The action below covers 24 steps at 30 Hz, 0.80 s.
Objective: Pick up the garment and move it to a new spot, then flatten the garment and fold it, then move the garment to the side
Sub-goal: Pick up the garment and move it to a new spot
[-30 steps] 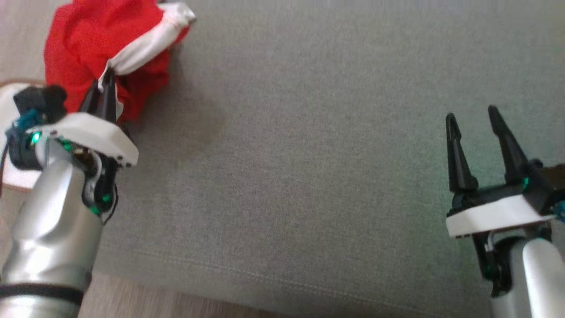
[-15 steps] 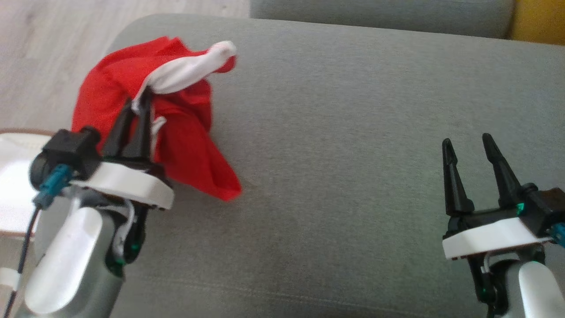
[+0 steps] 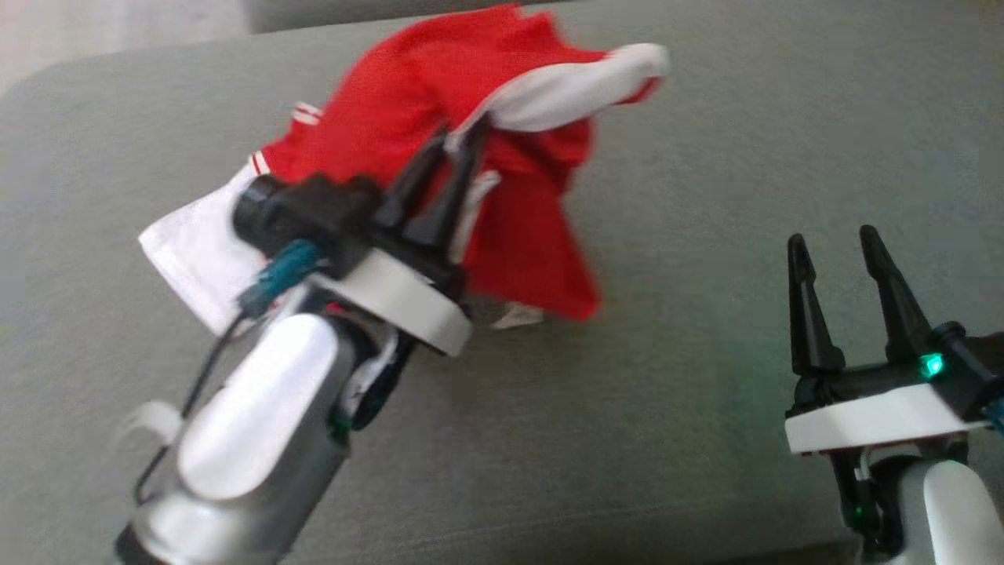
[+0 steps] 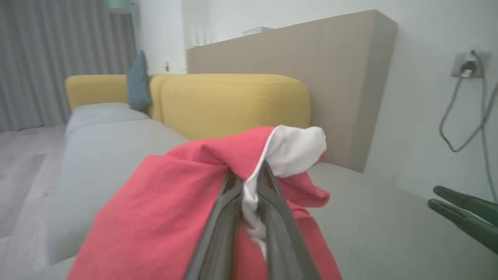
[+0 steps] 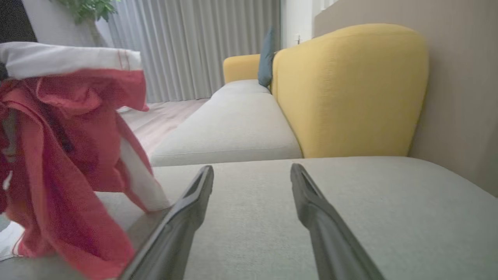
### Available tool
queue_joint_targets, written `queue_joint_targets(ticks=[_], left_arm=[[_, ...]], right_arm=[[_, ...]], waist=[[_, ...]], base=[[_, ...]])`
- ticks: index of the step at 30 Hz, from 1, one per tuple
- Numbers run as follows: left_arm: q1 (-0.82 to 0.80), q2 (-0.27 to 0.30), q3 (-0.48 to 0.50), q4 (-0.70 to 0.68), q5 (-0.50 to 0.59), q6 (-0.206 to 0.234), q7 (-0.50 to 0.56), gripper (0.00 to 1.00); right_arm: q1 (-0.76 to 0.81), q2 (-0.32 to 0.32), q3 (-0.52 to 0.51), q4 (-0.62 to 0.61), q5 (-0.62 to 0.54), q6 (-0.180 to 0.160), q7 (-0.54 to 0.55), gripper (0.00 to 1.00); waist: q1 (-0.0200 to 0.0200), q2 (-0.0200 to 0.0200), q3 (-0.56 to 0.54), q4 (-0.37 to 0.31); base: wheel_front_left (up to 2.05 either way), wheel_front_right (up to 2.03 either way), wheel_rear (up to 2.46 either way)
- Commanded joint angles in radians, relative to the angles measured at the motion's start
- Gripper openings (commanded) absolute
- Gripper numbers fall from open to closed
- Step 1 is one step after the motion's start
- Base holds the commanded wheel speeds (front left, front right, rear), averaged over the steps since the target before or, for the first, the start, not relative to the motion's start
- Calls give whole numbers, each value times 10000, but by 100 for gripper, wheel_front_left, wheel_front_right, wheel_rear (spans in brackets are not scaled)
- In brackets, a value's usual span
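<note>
Head view, looking down: a wide grey cloth sofa seat (image 3: 706,157) under everything. At the lower right, the right tool (image 3: 831,237), two long dark fingers spread apart, gripping nothing, well apart from the cloth, bare grey seat in between. At the left, the left tool (image 3: 463,127), fingers squeezed tight on a white strip of the red and white soft garment (image 3: 408,102). That arm's pale forearm (image 3: 259,408) and black wrist block in front of the garment's left half, hiding part of it.

Bright red cloth, bunched and wrinkled, with wide white bands and thin stripes near the edges. Held up by the white strip over the left-middle of the seat. Hanging in loose folds, a white flap spread out to the left, a red corner pointing down to the right. Lowest folds down on the seat.

Left wrist view: up close, white cloth pinched between the two dark fingers, red cloth draped on both sides. Behind, a yellow padded sofa back (image 4: 233,105), a blue-green cushion (image 4: 138,83), a grey curtain (image 4: 58,58), a tall brown panel (image 4: 311,58) and a wall plug with a grey cord (image 4: 467,66). Tips of the right tool at the right edge.

Right wrist view: garment from the side, at the left, with the open fingers pointing over the seat. Also a green leafy plant (image 5: 89,7) and a light wood floor (image 5: 163,116).
</note>
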Motion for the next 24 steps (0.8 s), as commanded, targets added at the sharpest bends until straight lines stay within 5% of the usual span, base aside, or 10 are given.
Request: queue_joint_targets(ticks=[1,9,18,19,20,24], left_arm=[[-692,-64,119,-70,171,-155,28,0],[-943,-524,-1000,2058,71,-835,1150,0],[-781,-657,-1551,3305,-112,-1220,1306,0],[-745,-682,-1555,3319,-106,-1207,1154,43],[-698,-707,-1571,3310,-103,-1201,1021,100],[-319,-757,-1446,2904,-162,-993,265,100]], right_arm=[[-436,-39,147,-345,103,75,-166,100],[-473,-37,142,-112,360,75,-451,100],[-517,-36,198,231,451,75,-639,100],[-525,-36,198,269,445,75,-644,100],[-525,-36,192,300,428,75,-640,100],[-490,-36,195,375,338,75,-593,100]], waist=[[1,0,566,-993],[1,0,1151,-1929],[1,0,1131,-1822],[1,0,1071,-1741],[1,0,1002,-1644],[1,0,580,-1216]], base=[[0,0,0],[0,0,0],[0,0,0],[0,0,0],[0,0,0],[0,0,0]])
